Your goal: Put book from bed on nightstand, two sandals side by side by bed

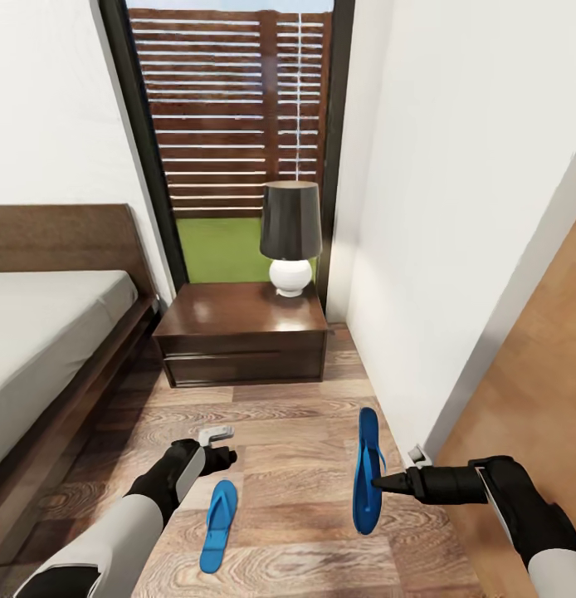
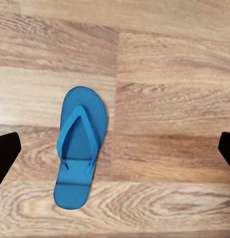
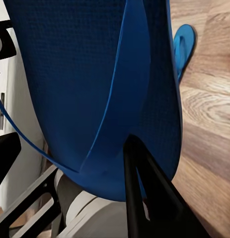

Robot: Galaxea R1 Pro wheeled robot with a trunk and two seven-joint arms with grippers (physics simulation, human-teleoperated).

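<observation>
Both claws low over the floor, one sandal lifted, one lying flat.

R claw [image 1: 378, 482] at ~4 o'clock is clamped on a blue sandal [image 1: 367, 470], held on edge w/ its heel pointing toward the nightstand; in the R wrist view a finger [image 3: 144, 198] presses the sole [image 3: 90, 84], prob. so it can be carried over beside its mate. L claw [image 1: 224, 444] at ~7 o'clock hangs spread wide over the other sandal [image 1: 218, 525], which lies flat on the plank floor [image 1: 296, 432], strap up, w/ the dark fingers [image 2: 5, 158] well apart either side of it. Bed [image 1: 47, 349] runs along 9 o'clock; no book visible on the part seen. Nightstand [image 1: 238, 309] at 12, lamp [image 1: 290, 237] on its R rear corner, rest of the top free for a book. Window [image 1: 230, 124] behind.
</observation>
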